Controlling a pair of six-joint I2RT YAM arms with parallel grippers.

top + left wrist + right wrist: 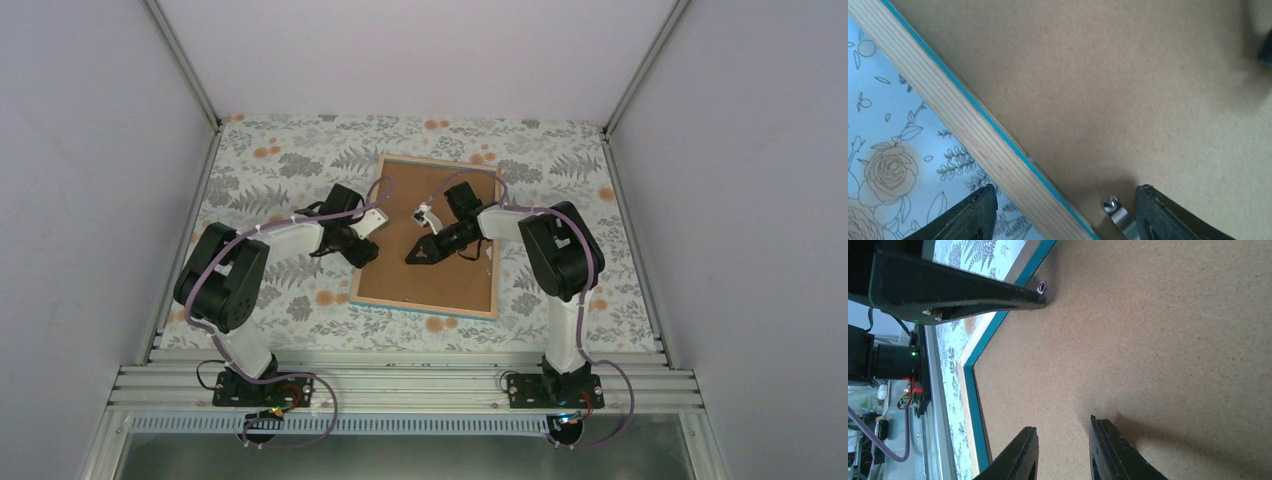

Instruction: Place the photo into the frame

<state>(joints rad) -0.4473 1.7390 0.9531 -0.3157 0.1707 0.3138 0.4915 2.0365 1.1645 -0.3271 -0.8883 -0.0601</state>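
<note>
The frame lies face down on the table, wood-coloured back edges up, and the plain brown backing board fills it. The photo is hidden. My left gripper is open at the frame's left edge. In the left wrist view its jaws straddle the wood and turquoise rim, with a small metal tab by the inner finger. My right gripper hovers low over the board, jaws a little apart and empty. The turquoise rim also shows in the right wrist view.
The table wears a floral cloth. White walls close in the left, right and back. An aluminium rail with the arm bases runs along the near edge. The left gripper's finger crosses the top of the right wrist view.
</note>
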